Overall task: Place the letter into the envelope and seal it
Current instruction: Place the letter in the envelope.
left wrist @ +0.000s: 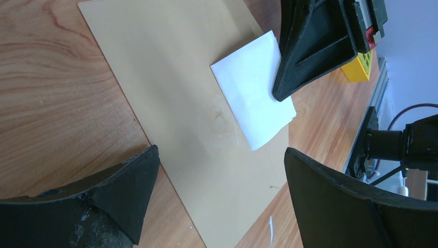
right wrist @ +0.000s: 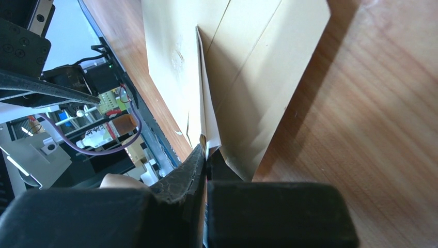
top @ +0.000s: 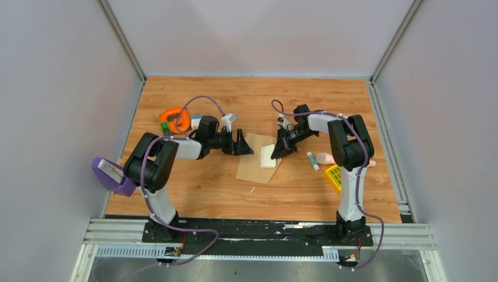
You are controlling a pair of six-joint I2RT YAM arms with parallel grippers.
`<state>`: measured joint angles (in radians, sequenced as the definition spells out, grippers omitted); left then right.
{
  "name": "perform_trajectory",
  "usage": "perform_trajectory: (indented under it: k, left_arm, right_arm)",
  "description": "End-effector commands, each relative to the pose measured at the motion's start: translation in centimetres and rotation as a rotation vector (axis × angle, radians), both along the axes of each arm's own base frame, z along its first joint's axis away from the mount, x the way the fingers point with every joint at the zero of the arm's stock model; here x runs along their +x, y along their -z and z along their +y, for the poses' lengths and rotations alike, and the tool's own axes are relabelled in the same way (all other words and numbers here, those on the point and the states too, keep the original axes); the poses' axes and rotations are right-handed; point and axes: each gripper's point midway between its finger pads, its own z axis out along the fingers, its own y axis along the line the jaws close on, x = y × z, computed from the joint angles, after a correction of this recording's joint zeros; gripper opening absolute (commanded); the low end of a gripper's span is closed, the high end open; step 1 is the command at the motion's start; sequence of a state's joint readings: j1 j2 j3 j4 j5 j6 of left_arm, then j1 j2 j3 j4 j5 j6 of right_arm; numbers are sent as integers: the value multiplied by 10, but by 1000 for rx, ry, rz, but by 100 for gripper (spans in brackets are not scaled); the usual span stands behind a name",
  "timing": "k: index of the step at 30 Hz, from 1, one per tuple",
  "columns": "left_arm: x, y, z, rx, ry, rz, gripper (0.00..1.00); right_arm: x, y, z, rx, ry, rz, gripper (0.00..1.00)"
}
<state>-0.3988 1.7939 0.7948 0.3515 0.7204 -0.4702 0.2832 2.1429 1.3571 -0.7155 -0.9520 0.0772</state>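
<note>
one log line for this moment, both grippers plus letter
right gripper shut on letter | left gripper open near envelope | letter over envelope, not inside

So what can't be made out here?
- Pale folded paper letter: corner hidden by right tool, left wrist view; edge-on in right wrist view.
- Tan kraft envelope: ends cut by frame edges, left wrist view; flap too small, top view.
- Pink object: too small, top view.

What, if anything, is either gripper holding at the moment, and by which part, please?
The right gripper pinches the letter by its edge, over the envelope; the left gripper is open and holds nothing.
</note>
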Motion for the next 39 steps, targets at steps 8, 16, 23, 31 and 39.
perform_trajectory:
  k: [8,16,23,31,39]
  left_arm:
    - [-9,17,5,47,-15,62,100]
    - [-8,19,7,64,-33,68,100]
    - [-9,20,7,63,-29,75,100]
    - [-10,21,6,60,-29,79,100]
    - [-9,23,6,59,-32,85,100]
  right_arm:
    - [22,-16,-3,-41,26,-104,0]
    - [39,-42,-26,-54,118,-175,0]
    - [39,-33,-33,-52,164,-144,0]
    - [29,-30,-21,27,153,-47,0]
    - [14,-28,-12,70,131,-1,0]
